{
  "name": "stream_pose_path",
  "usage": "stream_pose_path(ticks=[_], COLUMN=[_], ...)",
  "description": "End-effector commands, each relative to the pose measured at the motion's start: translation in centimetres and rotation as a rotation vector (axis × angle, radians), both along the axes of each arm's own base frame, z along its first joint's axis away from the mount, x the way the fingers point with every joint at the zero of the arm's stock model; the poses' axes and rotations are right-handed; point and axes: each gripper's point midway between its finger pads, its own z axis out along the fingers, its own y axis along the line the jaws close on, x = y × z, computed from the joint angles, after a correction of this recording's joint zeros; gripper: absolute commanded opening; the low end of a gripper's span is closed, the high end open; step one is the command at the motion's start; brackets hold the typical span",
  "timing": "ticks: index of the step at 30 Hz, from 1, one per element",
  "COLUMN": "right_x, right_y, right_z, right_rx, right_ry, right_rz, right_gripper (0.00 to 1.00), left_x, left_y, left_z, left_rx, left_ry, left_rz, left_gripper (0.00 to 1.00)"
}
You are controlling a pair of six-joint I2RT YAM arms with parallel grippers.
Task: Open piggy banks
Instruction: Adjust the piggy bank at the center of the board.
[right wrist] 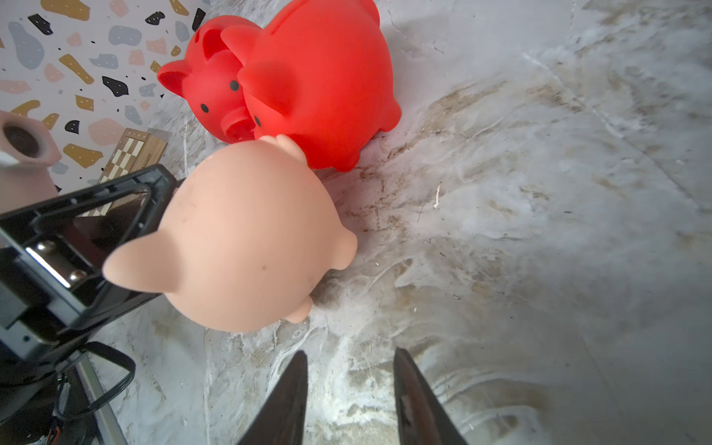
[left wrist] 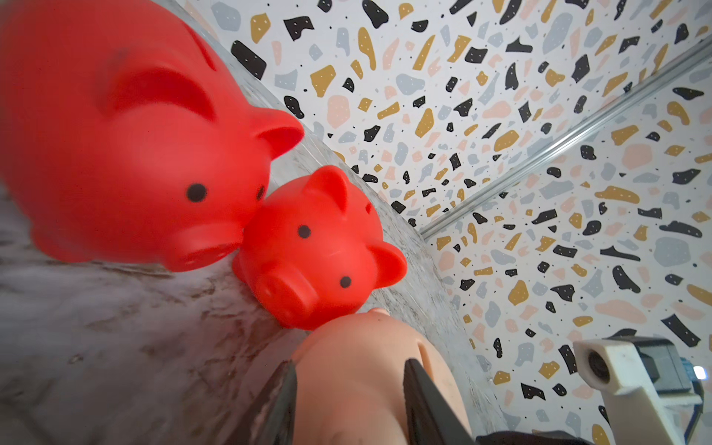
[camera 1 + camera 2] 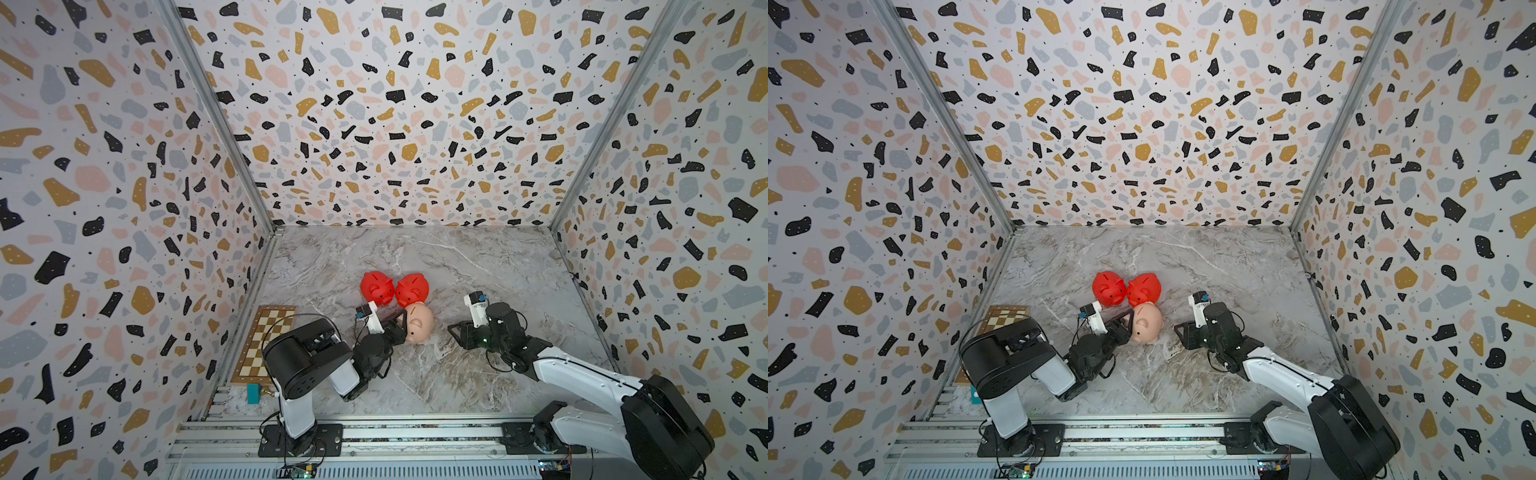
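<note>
I note the left pincer (image 2: 348, 371) clamped on the peach piggy bank (image 3: 420, 322), lower centre in a top view; right pincer (image 1: 350, 356), jaws apart, over the counter (image 1: 539, 192).

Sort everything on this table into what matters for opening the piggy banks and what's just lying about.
For the job:
- peach piggy bank, gripped by the left end effector
- red piggy bank nearer the chessboard
- second red piggy bank, against the peach one

Lying about:
- chessboard
- teal block at the table's near edge
</note>
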Motion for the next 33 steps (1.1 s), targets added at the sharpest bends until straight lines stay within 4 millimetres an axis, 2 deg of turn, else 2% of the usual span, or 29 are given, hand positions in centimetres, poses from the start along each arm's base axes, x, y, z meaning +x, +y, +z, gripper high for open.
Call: stream_pose_path(ticks=[1, 6, 8, 9, 14, 17, 18, 19, 20, 24, 28, 33], right_x=[0.3, 0.6, 0.6, 0.6, 0.8, 1.0, 1.2, 1.4, 1.5, 1.9, 2.2, 2.8], right_y=[0.7, 1.0, 1.1, 1.1, 1.0, 0.6, 0.4, 0.1, 0.0, -0.4, -1.1, -1.2], right_z=[0.8, 1.2, 1.4, 1.4, 1.1, 1.0, 1.0, 1.1, 1.3, 2.4, 2.2, 2.1], right_rx=[0.01, 0.009, 0.009, 0.009, -0.003, -0.015, -0.019, -0.024, -0.024, -0.02, -0.041, -0.051], right_ry=[-0.025, -0.032, -0.034, -0.034, -0.034, -0.04, -0.043, -0.046, -0.055, -0.087, -0.081, -0.079], right_rz=[0.019, 0.024, 0.028, 0.029, 0.018, -0.009, -0.024, -0.042, -0.047, -0.058, -0.063, -0.049], right_gripper=[0.39, 0.39, 0.39, 0.39, 0.44, 0.57, 0.7, 0.88, 0.99, 1.0, 0.91, 0.95], left_x=[-0.7, -0.5, -0.5, -0.5, -0.7, -0.8, -0.8, -0.9, -1.1, -2.0, -2.7, -3.3], left_y=[2.4, 2.9, 2.8, 2.7, 3.1, 3.8, 3.8, 3.8, 3.6, 2.2, 0.8, -0.7], left_z=[-5.4, -4.5, -4.0, -3.9, -1.9, 0.4, 1.2, 1.9, 2.4, 2.9, 2.6, 2.1], left_rx=[0.121, 0.102, 0.115, 0.134, 0.287, 0.451, 0.49, 0.513, 0.524, 0.541, 0.533, 0.504], left_ry=[0.166, 0.165, 0.174, 0.188, 0.235, 0.247, 0.242, 0.233, 0.222, 0.242, 0.316, 0.438], left_rz=[0.038, 0.043, 0.035, 0.032, 0.02, 0.01, -0.001, -0.014, -0.039, -0.148, -0.23, -0.294], left_gripper=[0.5, 0.61, 0.75, 0.98, 0.99, 0.99, 0.99, 0.99, 0.99, 0.99, 0.99, 0.99])
